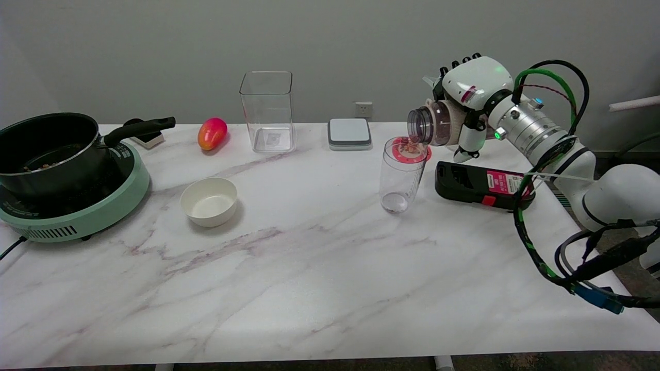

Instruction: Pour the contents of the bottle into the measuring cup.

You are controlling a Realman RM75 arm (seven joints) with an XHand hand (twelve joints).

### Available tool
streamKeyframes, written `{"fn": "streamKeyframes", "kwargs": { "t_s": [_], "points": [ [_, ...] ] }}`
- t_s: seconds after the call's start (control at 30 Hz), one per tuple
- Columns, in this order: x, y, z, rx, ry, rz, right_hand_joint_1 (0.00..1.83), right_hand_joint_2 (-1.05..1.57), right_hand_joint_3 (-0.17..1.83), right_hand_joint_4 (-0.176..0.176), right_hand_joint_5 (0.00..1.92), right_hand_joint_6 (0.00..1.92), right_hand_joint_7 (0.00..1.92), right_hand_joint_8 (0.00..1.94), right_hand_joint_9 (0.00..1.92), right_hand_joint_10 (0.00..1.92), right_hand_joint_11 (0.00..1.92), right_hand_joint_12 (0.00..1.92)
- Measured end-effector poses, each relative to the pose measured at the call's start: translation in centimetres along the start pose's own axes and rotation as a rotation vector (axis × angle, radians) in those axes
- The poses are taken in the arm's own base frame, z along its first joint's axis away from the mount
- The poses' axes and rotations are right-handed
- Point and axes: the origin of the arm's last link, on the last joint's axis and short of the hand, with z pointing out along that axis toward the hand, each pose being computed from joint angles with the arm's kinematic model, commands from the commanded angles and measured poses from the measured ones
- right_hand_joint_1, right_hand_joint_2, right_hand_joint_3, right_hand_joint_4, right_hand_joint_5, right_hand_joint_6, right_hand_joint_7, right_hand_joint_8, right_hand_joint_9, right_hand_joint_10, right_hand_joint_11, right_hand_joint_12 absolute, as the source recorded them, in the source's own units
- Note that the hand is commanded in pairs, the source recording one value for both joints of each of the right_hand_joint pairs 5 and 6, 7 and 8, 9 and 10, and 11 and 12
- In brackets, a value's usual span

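Right hand [466, 111] clasped bottle [433, 123] round its body, tipped w/ mouth just above cup [401, 175]; bottle looked light, stiff, smooth plastic, so mid-body grasp probably suited it best.

Bottle tipped over the measuring cup, right of the table's middle.
The clear plastic bottle [435, 123], holding brown contents, lies nearly on its side in the air, its open mouth pointing left just above and beside the cup's rim. The tall, clear measuring cup [401, 175] stands upright on the marble table [309, 288], nearer the far edge than the near one.
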Motion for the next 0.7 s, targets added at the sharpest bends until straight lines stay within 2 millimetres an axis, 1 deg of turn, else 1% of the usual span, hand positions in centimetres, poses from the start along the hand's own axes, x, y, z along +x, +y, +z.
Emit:
{"fn": "streamKeyframes", "kwargs": {
  "t_s": [0.33, 0.7],
  "points": [
    [0.2, -0.9, -0.2, 0.016, 0.01, -0.049, 1.47, 0.96, 0.51, 0.0, 1.65, 1.65, 1.67, 1.67, 1.36, 1.36, 1.22, 1.22],
    [0.4, -1.5, -0.3, 0.027, 0.021, -0.105, 1.46, 0.97, 0.5, 0.0, 1.65, 1.65, 1.67, 1.67, 1.35, 1.35, 1.22, 1.22]
  ]
}}
